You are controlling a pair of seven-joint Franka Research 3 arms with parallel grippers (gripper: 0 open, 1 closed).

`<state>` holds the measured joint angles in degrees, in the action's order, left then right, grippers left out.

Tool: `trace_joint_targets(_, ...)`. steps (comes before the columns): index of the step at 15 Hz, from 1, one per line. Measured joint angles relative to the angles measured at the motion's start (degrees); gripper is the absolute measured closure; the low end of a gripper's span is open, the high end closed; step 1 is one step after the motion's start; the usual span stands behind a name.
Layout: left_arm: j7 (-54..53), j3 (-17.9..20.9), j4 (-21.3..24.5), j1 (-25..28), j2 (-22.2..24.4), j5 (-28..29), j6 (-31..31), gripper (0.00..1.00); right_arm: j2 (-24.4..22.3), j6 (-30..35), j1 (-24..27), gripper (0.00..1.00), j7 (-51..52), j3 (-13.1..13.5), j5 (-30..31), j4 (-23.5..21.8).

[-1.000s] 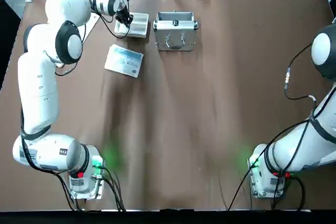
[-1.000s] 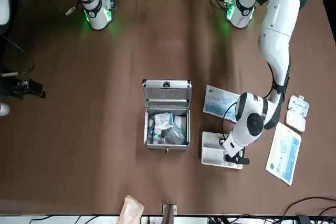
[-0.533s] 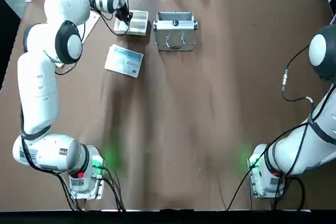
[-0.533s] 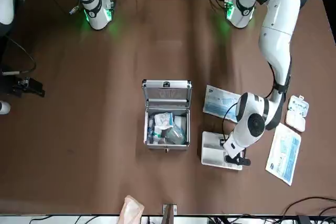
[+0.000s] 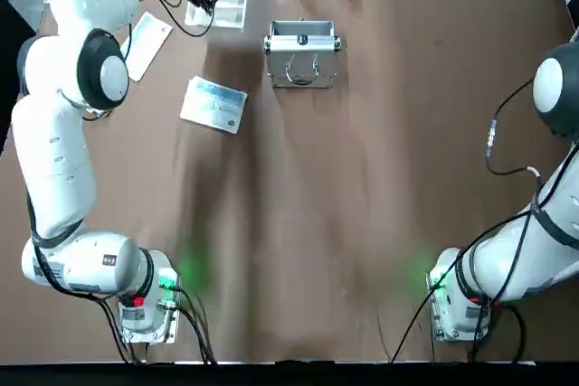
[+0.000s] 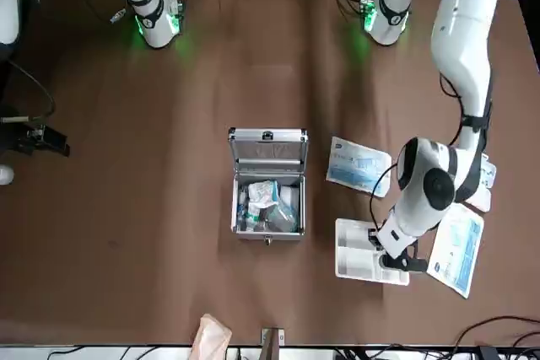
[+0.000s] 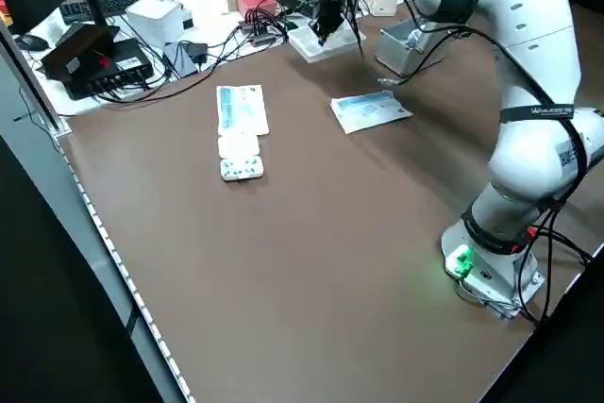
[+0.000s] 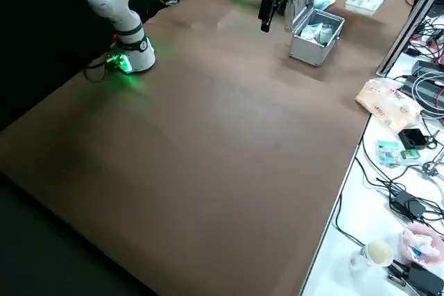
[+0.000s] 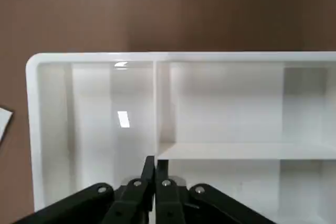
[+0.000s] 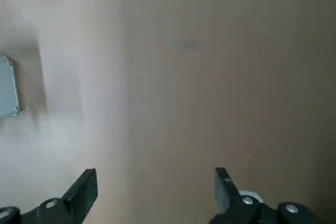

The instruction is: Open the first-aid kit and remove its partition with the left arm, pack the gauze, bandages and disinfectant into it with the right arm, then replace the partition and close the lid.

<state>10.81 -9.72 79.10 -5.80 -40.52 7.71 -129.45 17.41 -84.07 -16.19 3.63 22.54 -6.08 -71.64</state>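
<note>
Brown table (image 6: 126,233), partition (image 6: 359,260) crosswise

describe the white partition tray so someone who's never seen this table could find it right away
Start at the open silver first-aid kit near the table's far edge from the robot. On the robot's left of it, apart from the case, is the partition, a shallow white tray with the left gripper shut on one of its inner walls. Unlike the flat blue-white packs nearby, it is plain white plastic split into open compartments.
</note>
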Motion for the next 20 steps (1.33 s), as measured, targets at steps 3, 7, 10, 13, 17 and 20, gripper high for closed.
trace_joint_targets(3, 0.1, -0.2, 0.0, -0.3, 3.7, 0.0, 4.5, 0.96, 0.0, 0.0, 0.2, 0.01, 0.0, 0.3, 0.0, 0.0)
trace_joint_targets(7, 5.1, -0.9, -0.1, -2.6, 7.9, 0.0, 11.1, 0.96, -0.5, 0.0, 5.0, 0.01, 0.0, -3.5, -0.5, 0.0)
trace_joint_targets(10, 12.2, -0.9, -0.8, -6.8, 8.2, 0.0, 11.7, 0.96, -1.1, 0.0, 13.5, 0.01, 0.0, -12.1, -0.5, 0.0)
trace_joint_targets(13, 17.5, -0.9, -0.9, -10.7, 8.2, 0.0, 11.8, 0.96, -1.4, 0.1, 14.5, 0.01, 0.1, -13.6, -0.5, 0.0)
trace_joint_targets(17, 21.4, -0.9, -0.9, -14.0, 8.1, 0.0, 11.9, 0.96, -1.4, 0.1, 14.5, 0.01, 0.1, -14.1, -0.5, -0.1)
trace_joint_targets(20, 23.4, -0.9, -0.9, -16.6, 8.1, 0.0, 11.9, 0.96, -1.6, 0.1, 14.5, 0.01, 0.2, -14.1, -0.5, -0.1)
